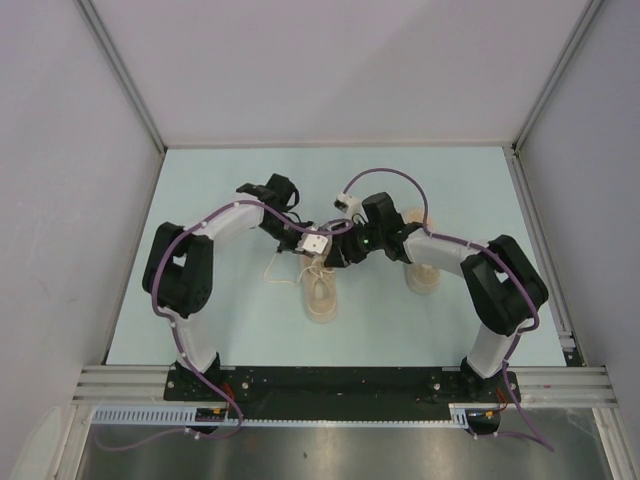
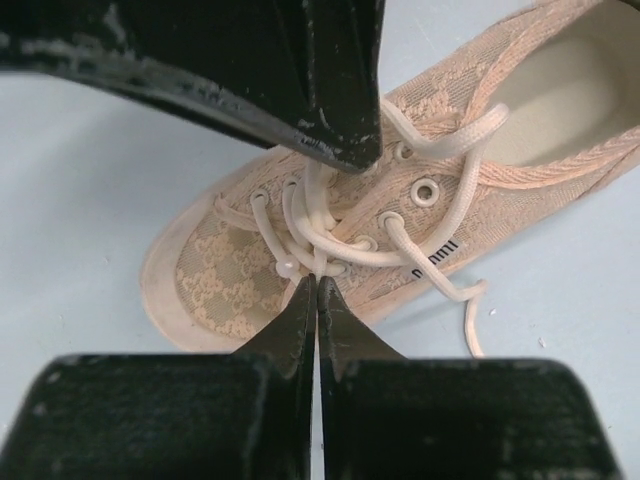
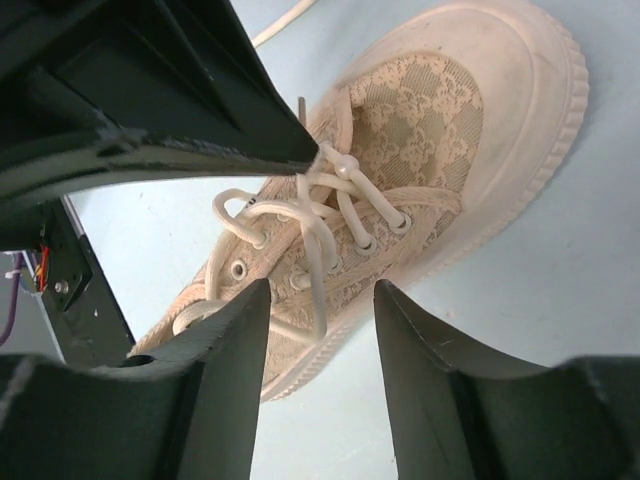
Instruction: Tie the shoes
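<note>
Sneaker one point(image 1: 322, 295), a small beige lace-mesh low-top with a pale rubber sole, is lying mid-way across the pale blue table point(image 1: 220, 190). The left gripper point(image 2: 316, 288) is sitting clenched, its tips touching the crossing of the thin off-white cord laces point(image 2: 330, 248); whether a strand is pinched cannot be told. The right gripper point(image 3: 320, 300) is hovering released, fingers spread above the eyelets. The matching second sneaker point(image 1: 425, 275) is lying just rightward, partly beneath the right arm point(image 1: 450, 255).

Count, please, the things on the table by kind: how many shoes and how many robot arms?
Shoes: 2 (middle shoe, right shoe)
Robot arms: 2 (left arm, right arm)
Total: 4
</note>
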Tool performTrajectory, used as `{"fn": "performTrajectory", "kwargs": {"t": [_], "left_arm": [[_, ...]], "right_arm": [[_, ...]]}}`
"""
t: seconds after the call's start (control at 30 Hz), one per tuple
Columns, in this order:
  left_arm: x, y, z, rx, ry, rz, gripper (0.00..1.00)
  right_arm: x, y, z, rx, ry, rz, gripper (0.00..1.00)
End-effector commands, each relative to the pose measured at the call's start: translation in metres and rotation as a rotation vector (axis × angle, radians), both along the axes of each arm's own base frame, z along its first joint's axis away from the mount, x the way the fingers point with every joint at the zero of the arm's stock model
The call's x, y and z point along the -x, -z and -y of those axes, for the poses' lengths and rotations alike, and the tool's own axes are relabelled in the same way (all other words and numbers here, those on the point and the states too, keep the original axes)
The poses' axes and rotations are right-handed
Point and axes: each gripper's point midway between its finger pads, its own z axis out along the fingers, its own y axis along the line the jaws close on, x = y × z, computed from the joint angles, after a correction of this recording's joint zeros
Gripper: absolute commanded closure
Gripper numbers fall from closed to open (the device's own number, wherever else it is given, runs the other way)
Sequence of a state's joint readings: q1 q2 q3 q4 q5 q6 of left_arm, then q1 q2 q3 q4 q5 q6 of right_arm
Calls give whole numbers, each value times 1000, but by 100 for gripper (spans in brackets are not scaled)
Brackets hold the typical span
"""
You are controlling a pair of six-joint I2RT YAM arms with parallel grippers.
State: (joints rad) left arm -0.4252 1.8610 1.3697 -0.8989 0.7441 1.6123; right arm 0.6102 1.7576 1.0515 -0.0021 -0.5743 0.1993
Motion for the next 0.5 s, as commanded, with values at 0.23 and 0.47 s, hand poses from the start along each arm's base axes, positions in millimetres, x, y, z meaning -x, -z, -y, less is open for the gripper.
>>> {"fn": "performTrajectory", "kwargs": {"t": [0.23, 0.47], "left_arm": [[0, -41, -25, 153, -287, -127, 100], [-12, -34, -51, 225, -624, -368, 100]], "right_arm": [[-24, -91, 48, -88, -49, 178, 47], [18, -139, 49, -28, -242, 464, 36]]}}
